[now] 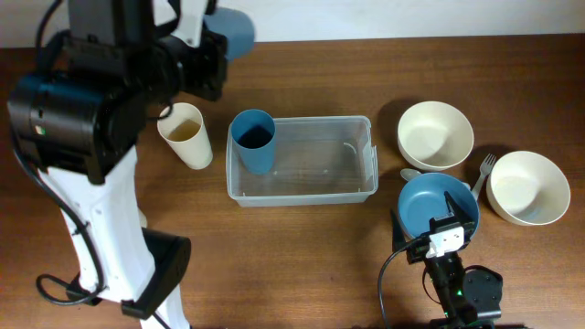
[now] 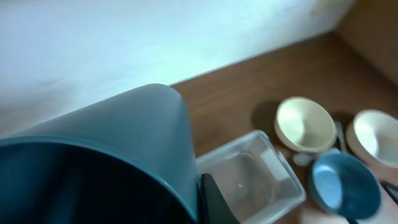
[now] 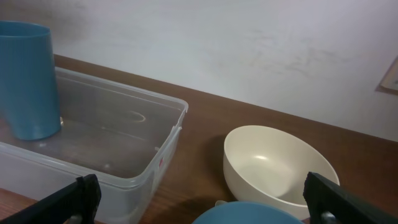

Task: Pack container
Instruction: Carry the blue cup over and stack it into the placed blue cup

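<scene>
Sitting in the middle of the brown worktop [image 1: 302,265] is the container [image 1: 320,164], a clear box with round corners. A blue cup [image 1: 253,140] stands up straight inside it, at its 9 o'clock end. Just outside that end, a cream cup [image 1: 186,134] stands on the worktop, very near the box.

The left tool [image 1: 212,50] is at 11 o'clock from the container. Its fingers are pressed together on the thin wall of a second blue cup [image 1: 233,32], and it is pinching that cup.

The right tool [image 3: 208,204] is at 4 o'clock from the container. Its fingers are spread wide with nothing between them. It sits just over a blue bowl [image 1: 430,206].

A cream bowl [image 1: 435,134] rests at 3 o'clock from the container, near it but apart. A second cream bowl [image 1: 528,187] lies farther out the same way. A white fork [image 1: 483,174] lies between the two cream bowls.
</scene>
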Robot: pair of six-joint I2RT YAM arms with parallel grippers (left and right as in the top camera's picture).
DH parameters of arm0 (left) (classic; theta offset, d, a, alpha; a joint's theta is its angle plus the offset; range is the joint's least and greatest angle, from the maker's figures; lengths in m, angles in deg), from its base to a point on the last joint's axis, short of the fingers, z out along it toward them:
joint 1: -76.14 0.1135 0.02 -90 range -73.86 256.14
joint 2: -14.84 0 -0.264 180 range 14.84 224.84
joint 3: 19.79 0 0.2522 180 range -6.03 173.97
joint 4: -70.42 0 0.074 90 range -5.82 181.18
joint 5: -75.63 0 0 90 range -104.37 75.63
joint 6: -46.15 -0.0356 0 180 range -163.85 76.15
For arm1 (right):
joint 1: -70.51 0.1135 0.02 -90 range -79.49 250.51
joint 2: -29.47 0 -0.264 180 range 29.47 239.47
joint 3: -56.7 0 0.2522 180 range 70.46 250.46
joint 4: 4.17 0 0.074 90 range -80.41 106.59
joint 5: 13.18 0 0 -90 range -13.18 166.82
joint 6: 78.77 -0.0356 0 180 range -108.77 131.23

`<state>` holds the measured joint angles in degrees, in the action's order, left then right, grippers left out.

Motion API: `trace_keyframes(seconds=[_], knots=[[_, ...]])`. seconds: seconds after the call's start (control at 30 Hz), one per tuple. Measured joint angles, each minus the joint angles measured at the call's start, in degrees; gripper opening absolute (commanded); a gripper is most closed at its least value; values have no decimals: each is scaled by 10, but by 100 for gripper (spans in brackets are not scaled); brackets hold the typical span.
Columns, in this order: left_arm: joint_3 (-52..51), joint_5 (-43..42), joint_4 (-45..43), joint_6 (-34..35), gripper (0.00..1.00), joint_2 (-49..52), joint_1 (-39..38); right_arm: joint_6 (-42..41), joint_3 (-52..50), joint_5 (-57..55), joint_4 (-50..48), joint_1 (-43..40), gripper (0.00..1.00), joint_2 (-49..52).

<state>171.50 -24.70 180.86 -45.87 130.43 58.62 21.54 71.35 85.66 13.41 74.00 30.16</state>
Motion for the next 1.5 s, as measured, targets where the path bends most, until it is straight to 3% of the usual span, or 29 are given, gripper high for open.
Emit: trace_keyframes(seconds=[0.43,1.5], knots=[[-226,30,1,-17,1,11,-57,0,0,0,0,0,99,0],[-331,54,2,-17,2,-5,-57,0,0,0,0,0,99,0]])
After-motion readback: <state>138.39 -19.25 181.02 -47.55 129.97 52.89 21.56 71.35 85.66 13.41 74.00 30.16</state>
